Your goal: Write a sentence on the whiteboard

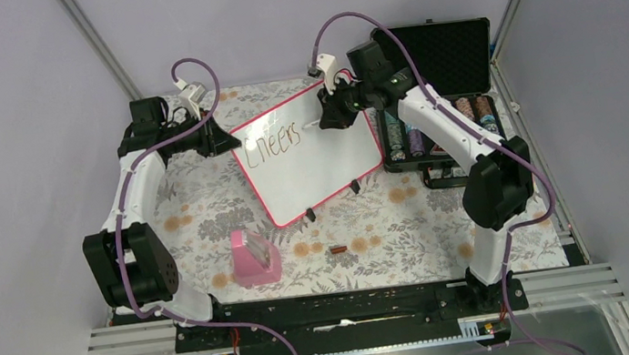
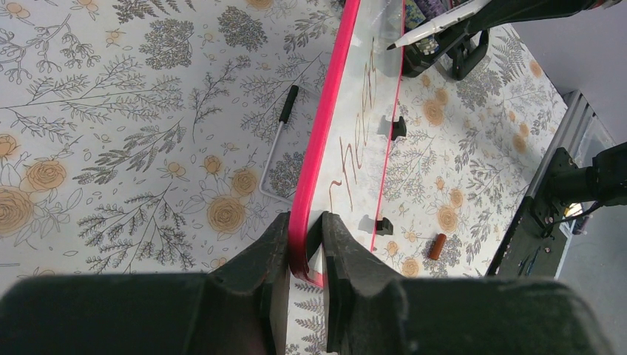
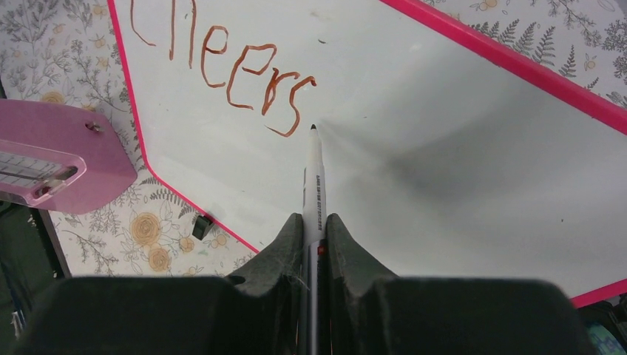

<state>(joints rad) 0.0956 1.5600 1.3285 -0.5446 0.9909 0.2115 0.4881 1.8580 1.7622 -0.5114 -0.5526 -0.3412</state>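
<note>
The whiteboard (image 1: 319, 168), white with a pink-red frame, is propped up at a tilt on the floral cloth at the table's far middle. The sentence (image 1: 274, 141) reads "Cheers" in brownish marker near the board's top left; it also shows in the right wrist view (image 3: 236, 74). My left gripper (image 2: 304, 237) is shut on the board's pink frame at its left corner (image 1: 228, 140). My right gripper (image 3: 314, 225) is shut on a white marker (image 3: 313, 185). The marker's dark tip sits just past the last "s", over the board (image 3: 444, 148). Whether the tip touches the board I cannot tell.
An open black case (image 1: 442, 60) with round rolls stands at the back right, beside the board. A pink block (image 1: 254, 257) and a small brown cap (image 1: 337, 250) lie on the cloth in front. A thin white rod with a black tip (image 2: 281, 126) lies behind the board.
</note>
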